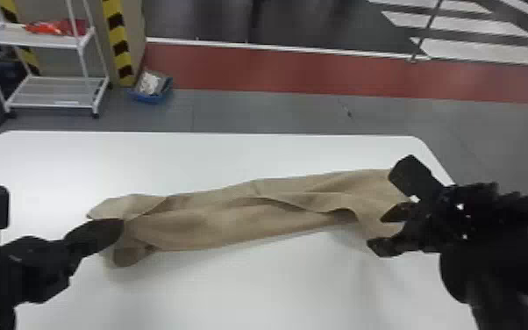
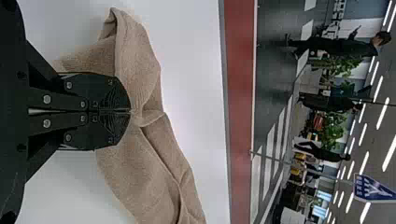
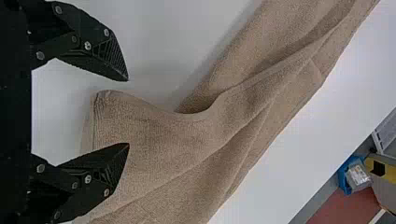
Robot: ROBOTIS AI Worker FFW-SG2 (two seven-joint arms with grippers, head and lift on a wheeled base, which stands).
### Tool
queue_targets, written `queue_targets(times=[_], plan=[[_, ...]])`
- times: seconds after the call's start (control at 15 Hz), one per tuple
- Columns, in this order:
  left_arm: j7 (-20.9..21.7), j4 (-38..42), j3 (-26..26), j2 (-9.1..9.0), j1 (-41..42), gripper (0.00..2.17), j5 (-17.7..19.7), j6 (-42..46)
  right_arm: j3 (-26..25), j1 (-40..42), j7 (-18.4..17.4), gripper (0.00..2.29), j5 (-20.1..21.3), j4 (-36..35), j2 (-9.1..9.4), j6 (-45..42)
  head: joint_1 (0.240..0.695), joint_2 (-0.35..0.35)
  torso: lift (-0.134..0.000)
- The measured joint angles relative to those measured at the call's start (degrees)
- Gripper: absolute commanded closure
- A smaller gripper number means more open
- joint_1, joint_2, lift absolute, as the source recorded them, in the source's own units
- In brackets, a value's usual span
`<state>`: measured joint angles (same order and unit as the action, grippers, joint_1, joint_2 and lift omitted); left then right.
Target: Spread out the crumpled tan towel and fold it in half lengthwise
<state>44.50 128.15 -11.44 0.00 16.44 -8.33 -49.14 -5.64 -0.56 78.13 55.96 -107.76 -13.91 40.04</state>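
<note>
We see a big white table [image 1: 241,151] with a long tan towel [image 1: 215,219].
The wrinkly towel lies across the middle of the head view; at lower left, our left gripper [image 1: 122,226] seems to pinch it tight, and at right, our right gripper [image 1: 380,231] has its fingers apart by its end.

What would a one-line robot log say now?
tan towel rumpled on white table; left jaws shut on towel; right jaws open; fold not made
</note>
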Motion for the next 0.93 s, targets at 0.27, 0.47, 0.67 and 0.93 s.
queue_targets(times=[0.27, 0.47, 0.67, 0.93], plan=[[0.34, 0.16, -0.30, 0.00, 0.43, 1.25, 0.12, 0.50, 0.45, 0.25, 0.00, 0.52, 1.20, 0.86, 0.25, -0.17, 0.695, -0.151, -0.125], [0.61, 0.30, -0.49, 0.00, 0.72, 1.25, 0.34, 0.81, 0.78, -0.05, 0.00, 0.68, 2.08, 2.09, 0.70, -0.33, 0.695, -0.150, -0.125], [0.76, 0.48, -0.88, 0.00, 0.87, 1.25, 0.63, 0.84, 0.48, -0.38, 0.00, 0.83, 2.37, 2.70, 0.74, -0.35, 0.695, -0.153, -0.125], [0.92, 0.88, -1.04, 0.00, 0.88, 1.25, 0.69, 0.84, -0.61, -0.48, 0.00, 1.18, 2.08, 2.73, 0.25, -0.64, 0.695, -0.163, -0.125]])
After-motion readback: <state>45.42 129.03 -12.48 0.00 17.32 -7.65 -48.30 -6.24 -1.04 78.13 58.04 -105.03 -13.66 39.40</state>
